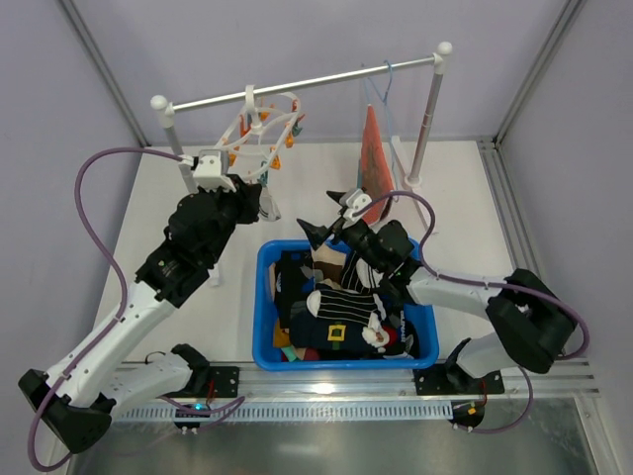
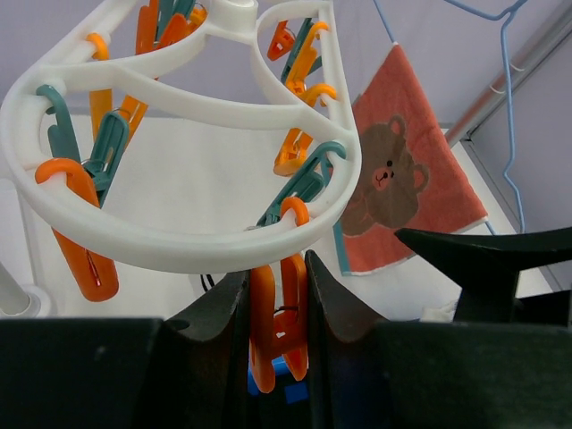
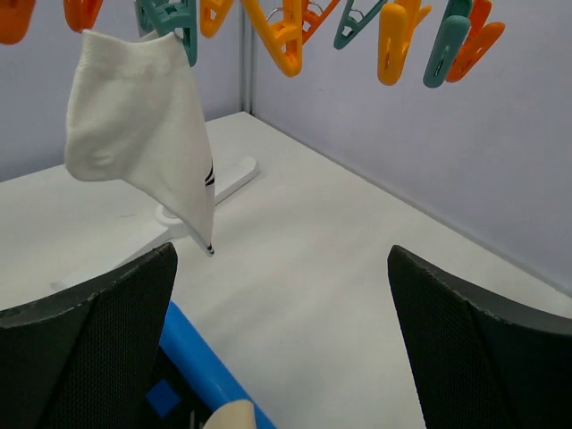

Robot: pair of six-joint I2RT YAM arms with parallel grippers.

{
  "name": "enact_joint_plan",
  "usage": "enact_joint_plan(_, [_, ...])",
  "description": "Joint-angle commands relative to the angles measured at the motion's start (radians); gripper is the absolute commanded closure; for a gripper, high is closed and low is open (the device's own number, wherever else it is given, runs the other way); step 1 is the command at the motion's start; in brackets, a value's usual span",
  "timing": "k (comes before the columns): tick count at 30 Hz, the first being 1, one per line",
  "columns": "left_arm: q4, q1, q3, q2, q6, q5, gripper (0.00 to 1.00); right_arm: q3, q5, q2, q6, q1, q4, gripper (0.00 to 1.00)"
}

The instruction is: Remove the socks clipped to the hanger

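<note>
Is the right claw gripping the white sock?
No, the right claw stands wide open with nothing between its jaws, while the white sock hangs from a teal peg beyond it.

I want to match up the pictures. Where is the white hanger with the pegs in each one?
Top: the hanger hangs from the rail, upper left of middle.
Left wrist: the hanger fills the upper left, very close.
Right wrist: only its pegs show, along the top edge.
Shared landmark: the white table.

White sock (image 3: pixel 143 125) on teal peg (image 3: pixel 172 20)
</note>
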Motion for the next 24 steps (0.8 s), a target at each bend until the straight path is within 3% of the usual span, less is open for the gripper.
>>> enact_joint_plan(1, [-0.011,0.003,-0.003,-0.016,-0.007,0.033,1.0,0.077,-0.154,0.099,0.054,-0.021,0.189,0.0])
enact_joint_plan(10, [-0.004,0.003,-0.005,-0.004,-0.007,0.047,1.0,0.111,-0.271,0.259,0.121,-0.021,0.326,0.01])
enact_joint_plan(16, [0.001,0.003,-0.007,0.001,-0.009,0.056,1.0,0.206,-0.28,0.345,0.145,-0.021,0.304,0.02])
enact_joint_plan(24, [-0.002,0.003,-0.011,-0.004,-0.014,0.062,1.0,0.401,-0.317,0.454,0.129,-0.021,0.154,0.02])
